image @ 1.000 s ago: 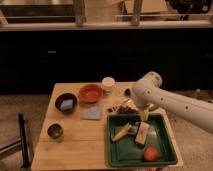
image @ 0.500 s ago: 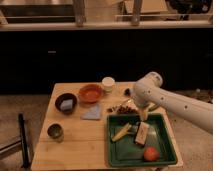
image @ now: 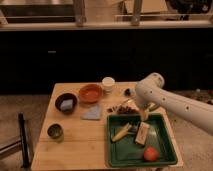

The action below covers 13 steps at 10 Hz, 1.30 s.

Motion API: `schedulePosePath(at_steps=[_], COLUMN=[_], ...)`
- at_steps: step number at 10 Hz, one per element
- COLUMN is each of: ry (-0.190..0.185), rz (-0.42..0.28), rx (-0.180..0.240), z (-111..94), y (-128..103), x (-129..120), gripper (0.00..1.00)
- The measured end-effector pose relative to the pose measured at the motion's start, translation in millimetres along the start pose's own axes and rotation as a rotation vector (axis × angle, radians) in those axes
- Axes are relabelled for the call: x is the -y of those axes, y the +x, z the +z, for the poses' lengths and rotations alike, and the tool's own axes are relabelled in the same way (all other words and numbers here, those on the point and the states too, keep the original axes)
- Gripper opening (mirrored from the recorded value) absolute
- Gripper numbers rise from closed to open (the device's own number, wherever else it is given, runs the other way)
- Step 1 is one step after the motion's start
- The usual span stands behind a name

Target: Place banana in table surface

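The banana (image: 121, 133) is small and yellow. It lies at an angle in the left part of the dark green tray (image: 165, 150), next to a tan block (image: 142, 133). The tray sits on the right front of the light-brown wooden table surface (image: 80, 147). My white arm reaches in from the right. Its gripper (image: 145, 114) hangs over the tray's back edge, above and to the right of the banana and not touching it.
A red round fruit (image: 150, 153) lies in the tray's front. On the table are an orange bowl (image: 90, 92), a dark bowl (image: 66, 103), a white cup (image: 108, 83), a grey-blue pad (image: 92, 112), a green can (image: 55, 132) and dark bits (image: 125, 108).
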Motion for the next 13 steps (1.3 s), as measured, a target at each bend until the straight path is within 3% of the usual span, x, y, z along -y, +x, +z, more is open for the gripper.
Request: schedulePosePath(at_steps=[5,8,13], ry=[-0.031,-0.032,-0.039], rz=[-0.118,-0.191,-0.271], rx=[0.042,0.073,0.117], z=[-3,5,9], y=[-43,-79,-114], x=[-35,-56,-81], gripper=[0.80,0.80,0.80])
